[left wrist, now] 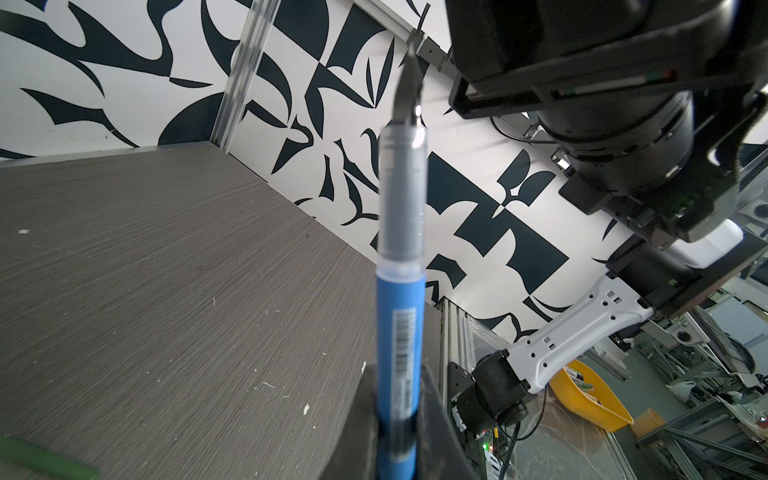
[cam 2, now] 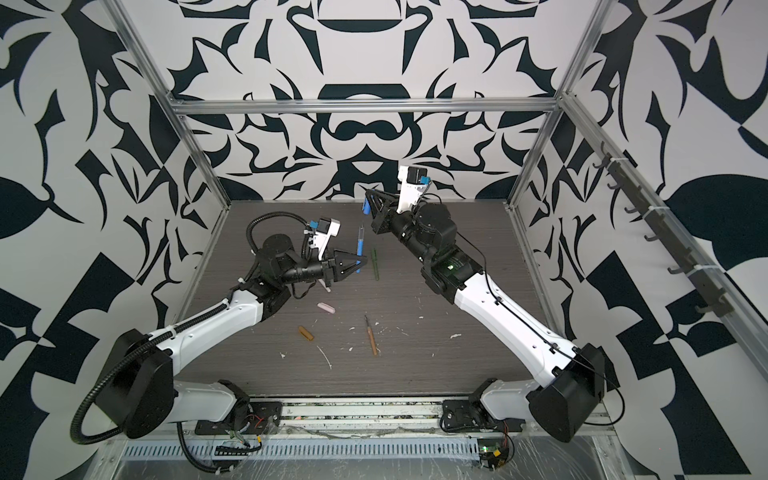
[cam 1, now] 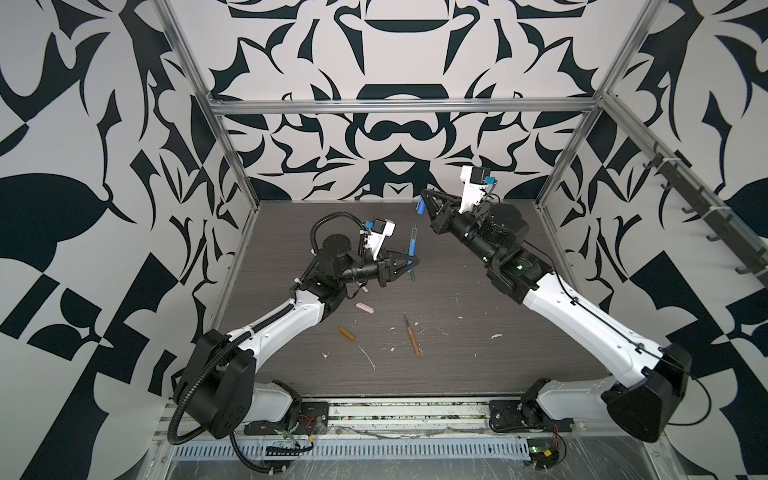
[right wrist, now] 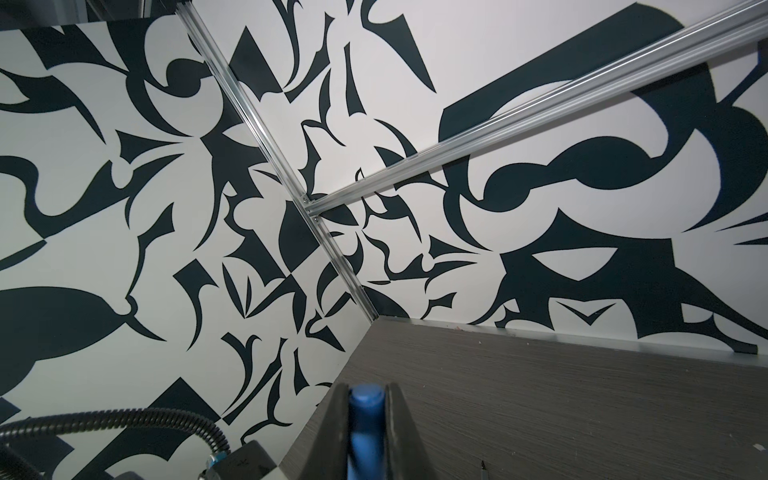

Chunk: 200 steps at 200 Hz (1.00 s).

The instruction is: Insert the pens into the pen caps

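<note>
blue pen | barcode label, unreadable | left fingers clamp it | right fingers clamp blue cap

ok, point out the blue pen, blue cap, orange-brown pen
blue pen (left wrist: pixel 400 324): left wrist view, mid barrel.
blue cap (cam 1: pixel 420 207): a top view, its middle.
orange-brown pen (cam 1: pixel 414 341): a top view, mid barrel.

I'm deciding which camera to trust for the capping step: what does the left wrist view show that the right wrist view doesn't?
Only the left wrist view: the blue pen's barrel and the left pincer that clamps it, plus the right arm, a green pen and a yellow tub. Only the right wrist view: the blue cap clamped in the right pincer, and a black corrugated hose. Both: the grey table and black-and-white patterned walls.
</note>
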### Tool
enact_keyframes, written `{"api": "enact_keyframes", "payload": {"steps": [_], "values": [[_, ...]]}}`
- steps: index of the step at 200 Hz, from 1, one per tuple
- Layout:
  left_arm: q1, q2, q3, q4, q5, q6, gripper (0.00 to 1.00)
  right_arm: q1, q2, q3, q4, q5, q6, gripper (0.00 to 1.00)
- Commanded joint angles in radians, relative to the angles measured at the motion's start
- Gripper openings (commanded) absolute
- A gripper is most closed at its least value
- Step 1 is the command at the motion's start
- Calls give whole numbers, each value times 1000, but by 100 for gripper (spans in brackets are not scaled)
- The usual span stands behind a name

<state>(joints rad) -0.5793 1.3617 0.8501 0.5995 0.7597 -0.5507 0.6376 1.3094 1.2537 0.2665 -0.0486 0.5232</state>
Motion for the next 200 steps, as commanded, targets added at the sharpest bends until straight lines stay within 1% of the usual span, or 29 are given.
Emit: {"api": "enact_keyframes", "payload": {"steps": [1,56,130,174,200], "values": [[-3,0,1,-1,10,14,0,10,-40,11,28,-20,13,3],[-2,-4,1,-3,9,14,0,25,-21,-20,15,-30,27,2],[-4,-6,0,-1,1,14,0,31,-57,-54,-19,-25,14,2],[-3,-13,-6,-1,-16,15,0,31,-59,-91,-64,-80,65,3],[-3,-11,-6,1,-16,15,0,32,-68,-120,-95,-103,69,4]]}}
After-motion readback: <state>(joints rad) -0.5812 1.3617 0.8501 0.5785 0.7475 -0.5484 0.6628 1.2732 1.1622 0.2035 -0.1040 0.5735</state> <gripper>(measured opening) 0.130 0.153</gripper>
